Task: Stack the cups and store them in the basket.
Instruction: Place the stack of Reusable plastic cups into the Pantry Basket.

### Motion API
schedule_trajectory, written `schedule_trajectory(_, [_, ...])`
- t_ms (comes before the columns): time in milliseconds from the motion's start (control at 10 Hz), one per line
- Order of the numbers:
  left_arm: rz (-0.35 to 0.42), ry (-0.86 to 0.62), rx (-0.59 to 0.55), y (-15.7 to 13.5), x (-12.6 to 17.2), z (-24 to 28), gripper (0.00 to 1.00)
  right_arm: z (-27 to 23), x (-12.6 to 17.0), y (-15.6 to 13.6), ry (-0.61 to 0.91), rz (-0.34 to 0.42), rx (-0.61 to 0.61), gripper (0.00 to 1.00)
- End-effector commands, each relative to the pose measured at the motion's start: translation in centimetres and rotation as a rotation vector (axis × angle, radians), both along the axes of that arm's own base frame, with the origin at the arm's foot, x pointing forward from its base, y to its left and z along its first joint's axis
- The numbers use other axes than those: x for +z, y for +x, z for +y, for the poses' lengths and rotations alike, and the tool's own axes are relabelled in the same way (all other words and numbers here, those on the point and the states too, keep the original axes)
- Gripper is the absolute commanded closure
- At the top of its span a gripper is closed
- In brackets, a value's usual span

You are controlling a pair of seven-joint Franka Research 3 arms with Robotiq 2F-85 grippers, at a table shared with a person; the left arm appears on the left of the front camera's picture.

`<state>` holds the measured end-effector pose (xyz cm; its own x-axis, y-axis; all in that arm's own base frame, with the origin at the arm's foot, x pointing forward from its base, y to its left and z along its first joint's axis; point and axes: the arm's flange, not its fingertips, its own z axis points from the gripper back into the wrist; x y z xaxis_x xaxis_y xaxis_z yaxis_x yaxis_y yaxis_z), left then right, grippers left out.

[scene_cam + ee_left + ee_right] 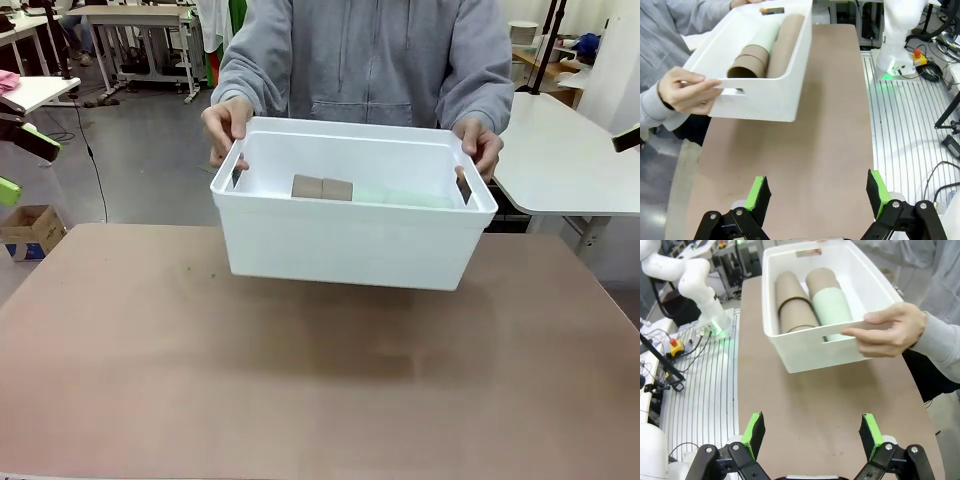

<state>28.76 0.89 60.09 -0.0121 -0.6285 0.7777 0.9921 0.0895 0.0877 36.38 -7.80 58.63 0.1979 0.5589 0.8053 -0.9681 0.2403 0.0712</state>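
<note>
The white rectangular plastic basket [350, 235] with solid walls and a rolled rim is held clear of the brown bench [300, 390] by a person in a grey hooded top, one hand [228, 125] at each short end, gripping at the handle slots. Inside it lie the tapered paper-like cups [795, 307] on their sides: nested tan-brown cups form one stack, and a pale green cup [831, 310] is sleeved over a tan one beside it. Judged from this arrangement, stacking and storing appear complete; what remains, at most, is removal of the basket by the person. The exact cup count cannot be confirmed. The left end effector [817, 195] has its green-padded fingers spread wide and grips nothing; the basket lies well ahead of it, toward the far-left of its view. The right end effector [812, 432] is likewise spread and empty, with the basket well apart, straight ahead above the bench.
</note>
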Motion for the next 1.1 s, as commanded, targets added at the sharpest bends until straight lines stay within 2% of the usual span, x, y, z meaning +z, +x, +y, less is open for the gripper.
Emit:
schedule_trajectory(0, [-0.001, -0.016, -0.006, -0.04, 0.21, -0.04, 0.0, 0.13, 0.49, 0.2, 0.027, 0.006, -0.003, 0.0])
schedule_trajectory(1000, [-0.001, -0.016, -0.006, -0.04, 0.21, -0.04, 0.0, 0.13, 0.49, 0.2, 0.027, 0.006, -0.003, 0.0])
